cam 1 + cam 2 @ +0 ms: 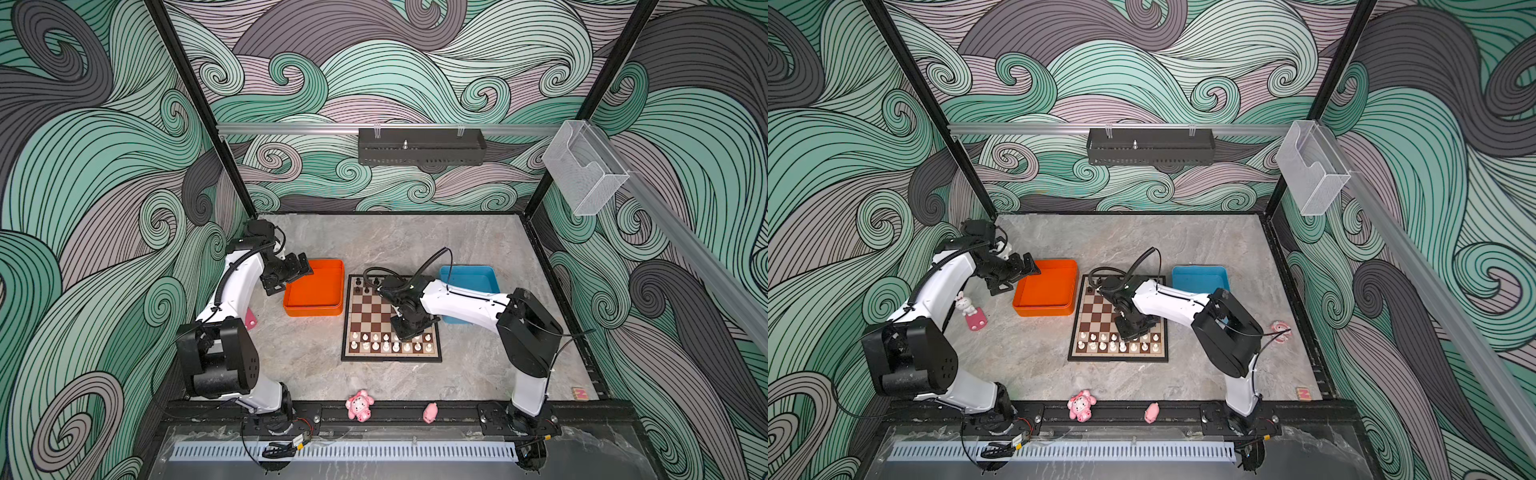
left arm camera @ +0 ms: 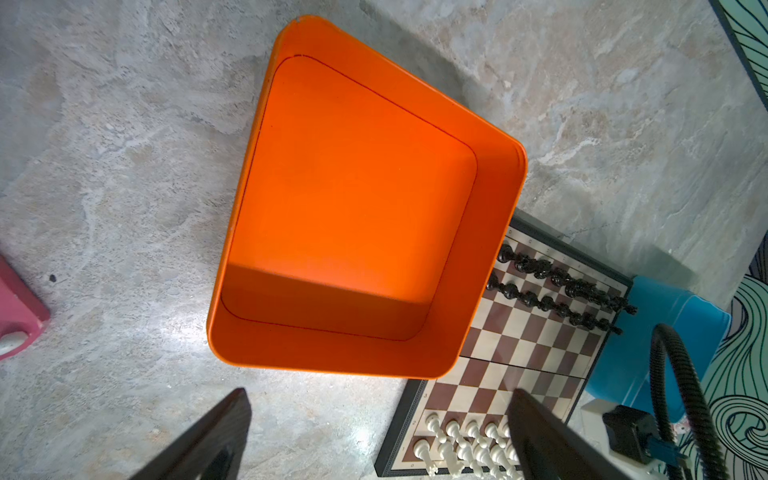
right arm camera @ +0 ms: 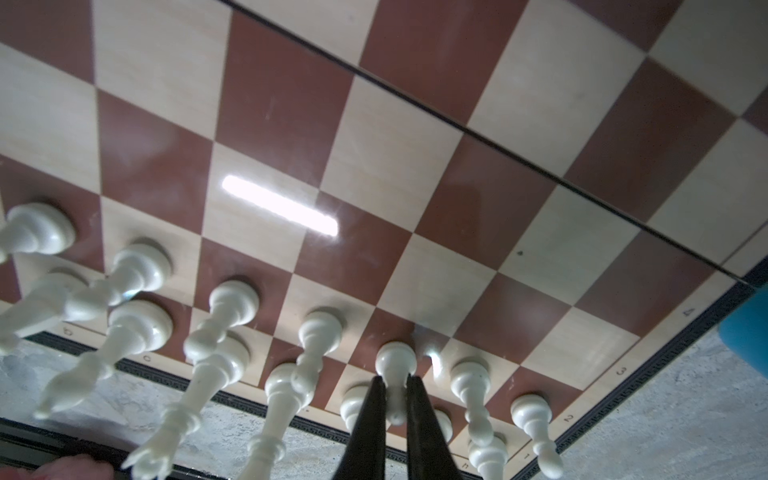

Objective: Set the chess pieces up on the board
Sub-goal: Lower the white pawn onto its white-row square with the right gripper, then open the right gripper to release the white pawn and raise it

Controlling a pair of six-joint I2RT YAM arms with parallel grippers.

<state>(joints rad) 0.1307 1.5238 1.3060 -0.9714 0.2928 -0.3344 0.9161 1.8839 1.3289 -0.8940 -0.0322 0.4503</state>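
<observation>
right gripper is pinched narrow on a white pawn standing among the other white pieces, near edge of the board. left gripper hangs wide open by the orange tray.

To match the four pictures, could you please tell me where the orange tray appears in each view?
Top view: orange tray just left of the board.
Top view: likewise, board.
Left wrist: large, beside the board.
Right wrist: not in it.
Landmark: the board, in all four.

Right hand low over white chess pieces on board
</observation>
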